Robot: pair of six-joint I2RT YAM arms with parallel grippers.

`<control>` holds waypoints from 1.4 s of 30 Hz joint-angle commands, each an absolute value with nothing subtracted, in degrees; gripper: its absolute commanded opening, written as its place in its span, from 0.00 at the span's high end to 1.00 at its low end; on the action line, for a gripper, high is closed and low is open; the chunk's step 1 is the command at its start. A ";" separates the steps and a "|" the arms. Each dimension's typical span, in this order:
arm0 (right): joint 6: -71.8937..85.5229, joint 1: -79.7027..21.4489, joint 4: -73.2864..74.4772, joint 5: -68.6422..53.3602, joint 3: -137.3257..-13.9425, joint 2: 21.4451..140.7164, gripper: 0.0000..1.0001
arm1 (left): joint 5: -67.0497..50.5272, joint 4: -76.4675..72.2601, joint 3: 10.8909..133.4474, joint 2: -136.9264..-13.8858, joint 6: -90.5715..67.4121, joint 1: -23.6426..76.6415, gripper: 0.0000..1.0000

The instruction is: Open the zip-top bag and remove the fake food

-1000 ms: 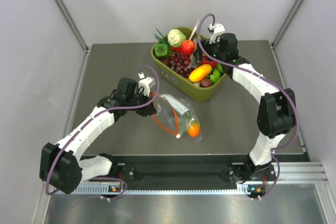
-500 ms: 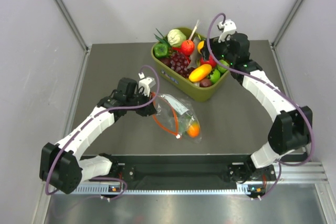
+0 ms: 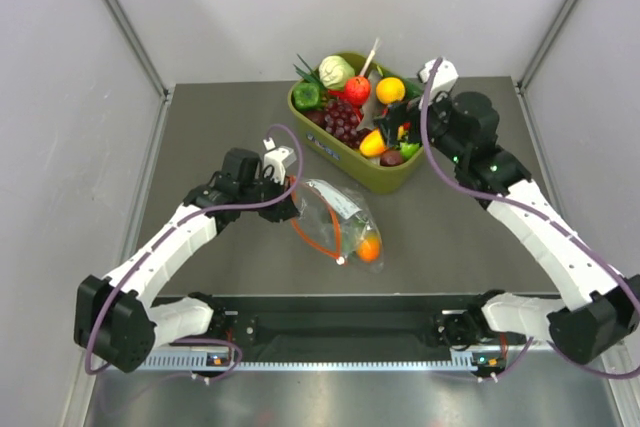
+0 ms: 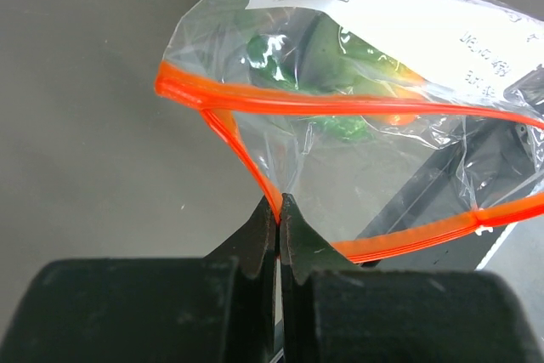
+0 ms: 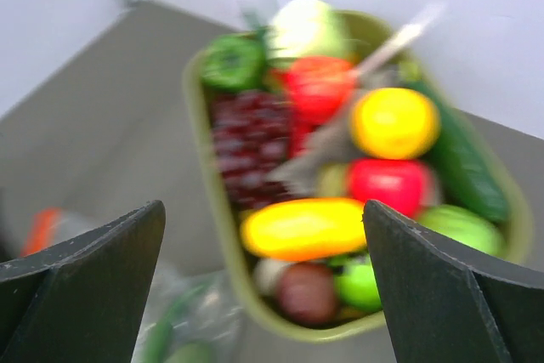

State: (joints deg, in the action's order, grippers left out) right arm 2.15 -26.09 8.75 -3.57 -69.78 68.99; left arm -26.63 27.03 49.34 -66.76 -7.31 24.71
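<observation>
A grey worktop carries an olive-green tub at its far centre, heaped with toy produce, a yellow lemon and purple grapes among them. Just near of the tub, between the 2 arms, the zip-top bag lies on the worktop, its mouth gaping and its orange zip strip curling toward the left. The left end effector is clenched on one lip of that strip, pinching the plastic. The right end effector hangs released and empty above the tub's right side, fingers spread wide. Fake food shows inside the bag, including an orange-and-green fruit at its near-right corner.
</observation>
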 commanded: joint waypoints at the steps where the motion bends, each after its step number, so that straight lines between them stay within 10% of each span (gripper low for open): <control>1: 4.30 -33.29 13.17 -6.59 -68.29 66.19 0.02 | -28.13 25.58 49.92 -64.25 -6.50 24.43 1.00; 17: 15.90 -61.78 13.80 -14.77 -67.32 73.28 0.11 | -31.11 24.08 49.57 -61.09 -6.94 24.35 1.00; 42: 19.51 -52.65 16.00 6.67 -59.94 82.52 0.41 | -40.69 22.76 48.87 -61.35 -6.33 24.52 1.00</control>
